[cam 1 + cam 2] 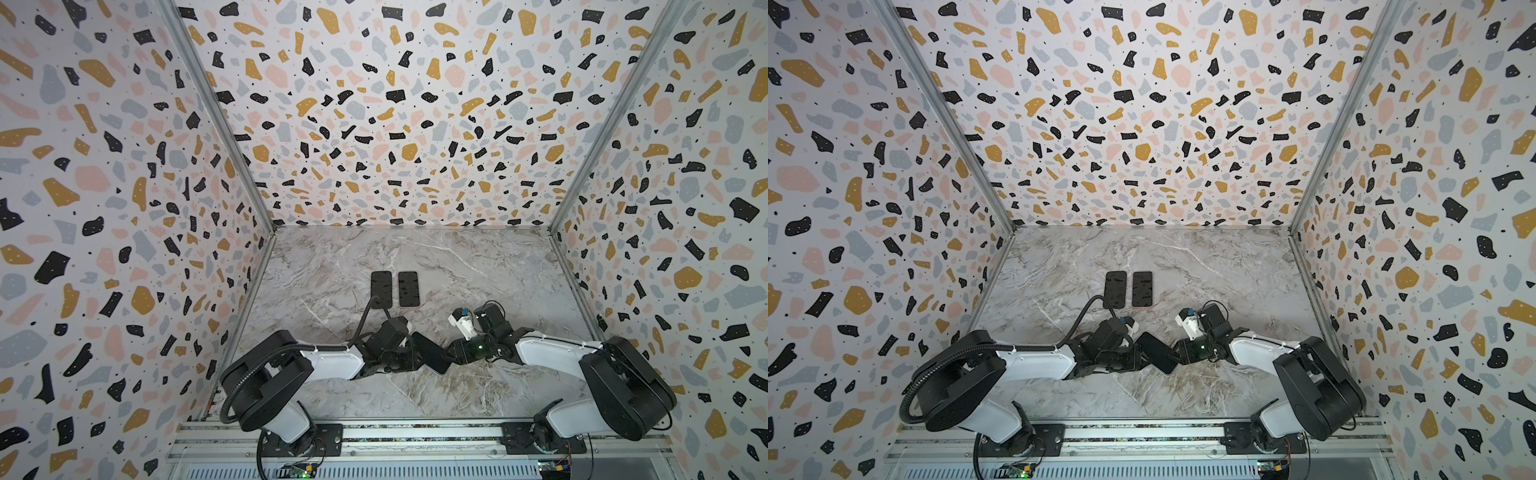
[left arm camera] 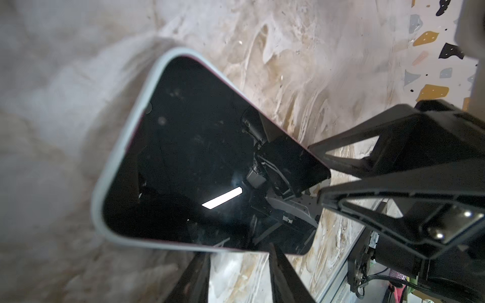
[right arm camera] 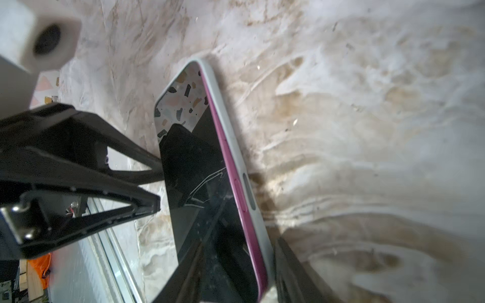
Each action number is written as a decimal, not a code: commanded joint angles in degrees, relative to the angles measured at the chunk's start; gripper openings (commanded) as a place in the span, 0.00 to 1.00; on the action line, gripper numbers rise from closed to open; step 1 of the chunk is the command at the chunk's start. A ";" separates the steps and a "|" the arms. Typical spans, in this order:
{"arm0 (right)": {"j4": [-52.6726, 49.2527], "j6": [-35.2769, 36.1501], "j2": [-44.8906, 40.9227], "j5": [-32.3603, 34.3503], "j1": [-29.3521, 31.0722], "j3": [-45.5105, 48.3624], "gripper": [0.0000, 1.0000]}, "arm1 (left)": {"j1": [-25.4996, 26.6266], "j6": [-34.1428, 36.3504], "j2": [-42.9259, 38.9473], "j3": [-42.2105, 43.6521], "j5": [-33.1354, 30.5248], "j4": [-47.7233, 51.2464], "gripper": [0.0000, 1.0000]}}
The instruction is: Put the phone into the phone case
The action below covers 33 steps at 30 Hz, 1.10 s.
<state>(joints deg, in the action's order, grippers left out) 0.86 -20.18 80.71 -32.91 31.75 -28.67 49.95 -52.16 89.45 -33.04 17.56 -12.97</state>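
Where both arms meet at the near centre of the marble table (image 1: 478, 266), the left gripper (image 3: 158, 185) stands part open and the right gripper (image 2: 315, 173) has its fingers around the phone (image 2: 196, 157), partly seated in its pale phone case (image 2: 119, 157); one magenta edge (image 3: 229, 168) looks unseated.

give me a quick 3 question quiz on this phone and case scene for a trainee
1. True or false: the phone lies untouched on the table.
2. The case rim around the phone is: A) pale grey, B) yellow, C) green.
3. How many dark slabs lie side by side at the back?
Key: 1 false, the right tool has its fingers around it; 2 A; 3 two.
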 commanded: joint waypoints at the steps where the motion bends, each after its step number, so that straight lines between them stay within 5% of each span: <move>1: -0.11 -2.40 -2.75 -1.37 1.39 1.72 0.44 | -0.17 0.82 2.55 -1.65 0.57 -1.00 0.39; 12: 2.71 -8.29 -7.06 0.29 5.23 6.33 0.42 | -0.68 6.77 9.95 -10.23 5.87 3.60 0.35; 23: -4.54 -19.17 -16.32 12.75 5.23 8.23 0.50 | 2.99 1.90 0.84 -6.95 5.79 17.54 0.37; 33: -0.76 -25.86 -21.04 12.90 5.63 11.50 0.50 | 3.88 0.03 -1.50 -7.92 5.08 18.33 0.31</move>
<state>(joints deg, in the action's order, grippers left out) -0.45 -43.57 60.47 -21.08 36.91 -16.97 53.45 -51.24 87.88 -40.69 22.98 4.51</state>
